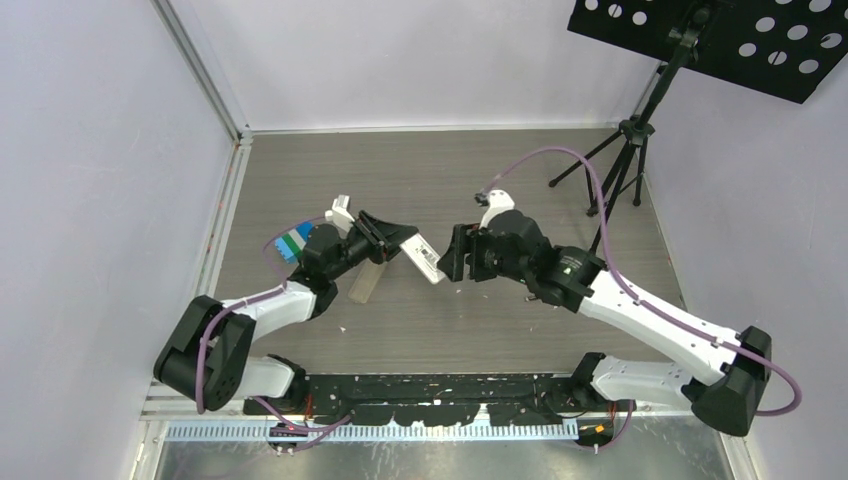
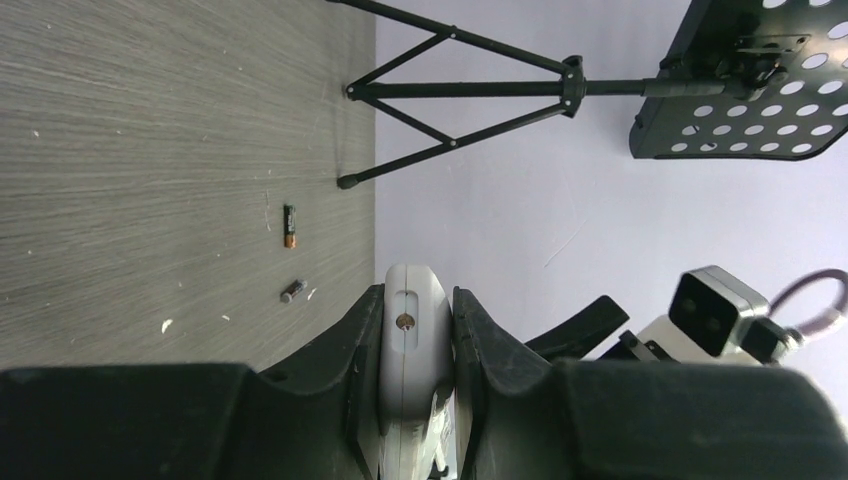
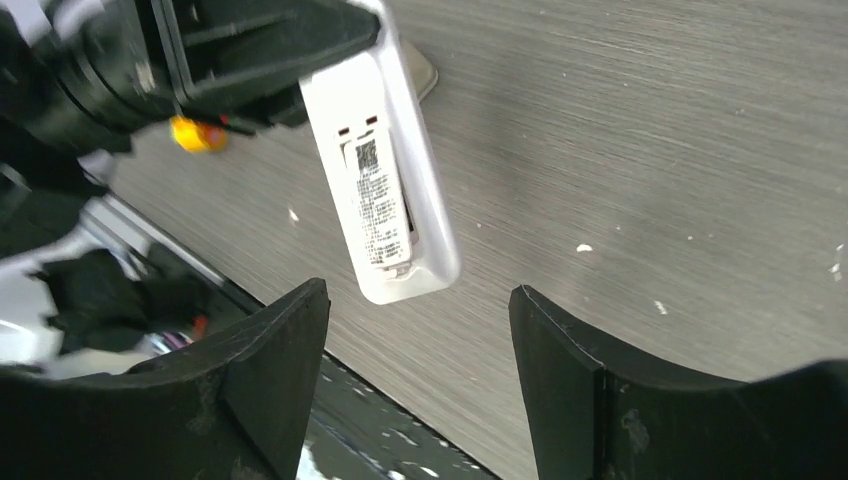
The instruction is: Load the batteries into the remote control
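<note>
Over grey tabletop, left gripper pinches the remote control, long axis pointing right — free end just before the wide-spread right gripper.

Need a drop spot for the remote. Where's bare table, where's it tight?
Tight: centre, left gripper, jaws shut on the remote control, right gripper open at its end, grey-tan bar beside; tripod far right. Bare: table strip between grippers and back wall; near strip before base rail.

arms: white links, black joints | cables: purple | jaws: matte black, scuffed
</note>
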Controlling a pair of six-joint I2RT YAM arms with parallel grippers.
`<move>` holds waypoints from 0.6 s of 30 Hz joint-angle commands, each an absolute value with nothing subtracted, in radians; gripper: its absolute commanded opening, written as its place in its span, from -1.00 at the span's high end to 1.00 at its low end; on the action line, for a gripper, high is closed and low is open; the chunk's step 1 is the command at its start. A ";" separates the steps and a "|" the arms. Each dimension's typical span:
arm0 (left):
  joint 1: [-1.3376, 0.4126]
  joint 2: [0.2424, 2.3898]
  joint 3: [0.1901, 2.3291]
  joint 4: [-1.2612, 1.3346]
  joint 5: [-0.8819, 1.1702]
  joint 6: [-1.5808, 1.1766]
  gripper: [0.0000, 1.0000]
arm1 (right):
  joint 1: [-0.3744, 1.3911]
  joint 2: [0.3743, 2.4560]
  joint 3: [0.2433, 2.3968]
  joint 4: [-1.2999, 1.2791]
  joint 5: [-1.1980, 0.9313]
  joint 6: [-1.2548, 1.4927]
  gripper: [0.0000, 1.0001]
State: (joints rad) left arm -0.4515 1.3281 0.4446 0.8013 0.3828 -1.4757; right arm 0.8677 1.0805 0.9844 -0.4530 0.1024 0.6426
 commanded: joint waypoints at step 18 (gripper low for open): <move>-0.456 1.240 0.550 0.629 0.482 -1.395 1.00 | 0.994 1.241 1.153 -0.486 0.108 0.201 -0.14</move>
